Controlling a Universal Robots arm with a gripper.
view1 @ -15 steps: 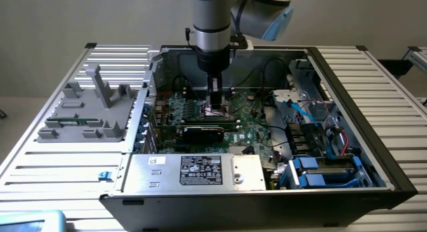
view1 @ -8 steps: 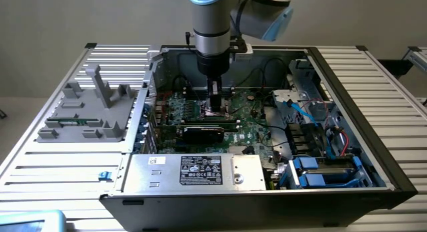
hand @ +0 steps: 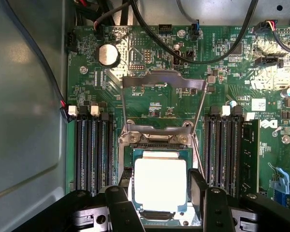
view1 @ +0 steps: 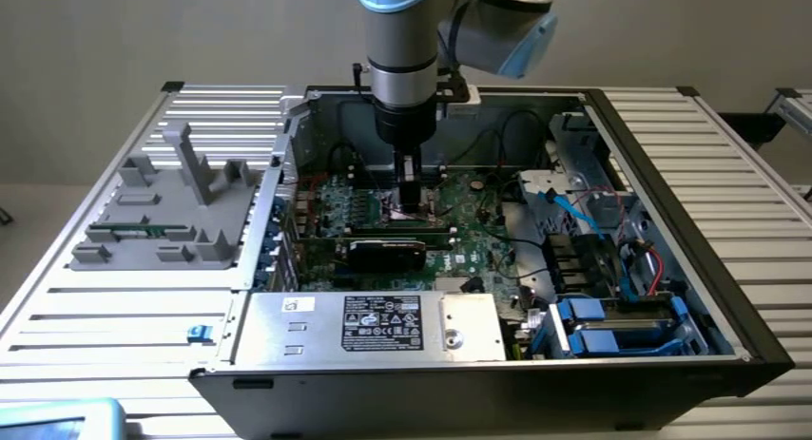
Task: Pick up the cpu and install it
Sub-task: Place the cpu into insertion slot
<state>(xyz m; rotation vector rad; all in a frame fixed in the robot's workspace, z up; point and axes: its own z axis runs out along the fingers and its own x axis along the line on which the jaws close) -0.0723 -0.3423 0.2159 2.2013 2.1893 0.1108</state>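
Note:
The cpu (hand: 159, 181), a flat square chip with a bright silver top and thin green edge, sits between my gripper's (hand: 160, 187) two black fingers (hand: 197, 186). Each finger presses against one side of the chip, so the gripper is shut on it. The chip is level and lies over the socket (hand: 154, 141), whose metal load frame (hand: 162, 79) is swung open. I cannot tell if the chip rests in the socket or hovers just above it. In the exterior view, the gripper (view1: 409, 208) reaches straight down into the open computer case (view1: 660, 174) onto the motherboard (view1: 476, 233).
Memory slots (hand: 92, 150) flank the socket on both sides. Black cables (hand: 193, 58) cross the board beyond the frame. A black card (view1: 387, 252) lies near the gripper. The power supply (view1: 380, 324) and drive bays (view1: 609, 321) fill the case front. A grey plastic fixture (view1: 171, 212) lies at the exterior view's left.

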